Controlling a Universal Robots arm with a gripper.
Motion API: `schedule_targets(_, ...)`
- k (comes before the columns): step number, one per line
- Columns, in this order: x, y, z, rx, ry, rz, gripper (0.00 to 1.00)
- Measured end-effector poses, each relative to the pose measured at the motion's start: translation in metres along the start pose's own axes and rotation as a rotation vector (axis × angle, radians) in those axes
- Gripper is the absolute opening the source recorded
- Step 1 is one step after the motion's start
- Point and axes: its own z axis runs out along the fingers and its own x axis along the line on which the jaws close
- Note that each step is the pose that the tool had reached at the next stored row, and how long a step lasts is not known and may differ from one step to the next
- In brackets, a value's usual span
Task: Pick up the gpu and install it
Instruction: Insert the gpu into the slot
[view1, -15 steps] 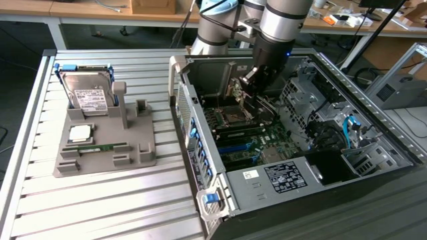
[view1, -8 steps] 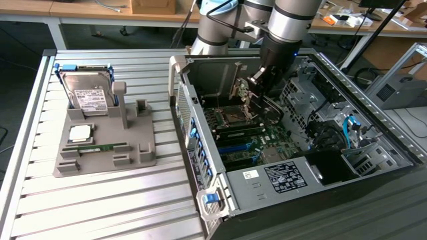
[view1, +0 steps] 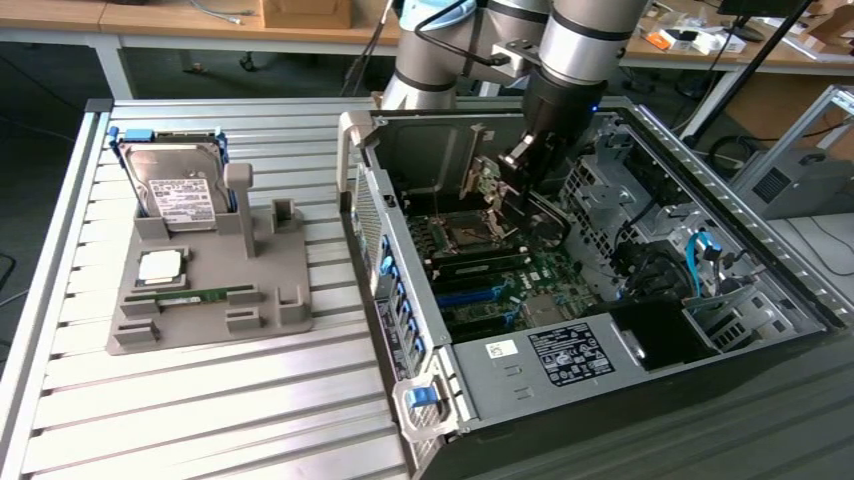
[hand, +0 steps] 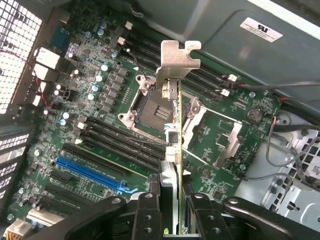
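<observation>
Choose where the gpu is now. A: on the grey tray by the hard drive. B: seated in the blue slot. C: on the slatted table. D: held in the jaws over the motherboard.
D: the jaws are shut on the gpu, which hangs edge-on above the motherboard, clear of its slots.

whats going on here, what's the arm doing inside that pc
The robot arm's gripper is shut on the thin dark green gpu card with a silver metal bracket. It holds the card on edge inside the open grey metal computer case, above the green motherboard. The card does not look seated in any slot.
</observation>
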Motion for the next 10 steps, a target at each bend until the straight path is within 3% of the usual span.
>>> schedule_targets(10, 0.0, 0.0, 0.0, -0.0014, -0.0016, -0.048, 0.27)
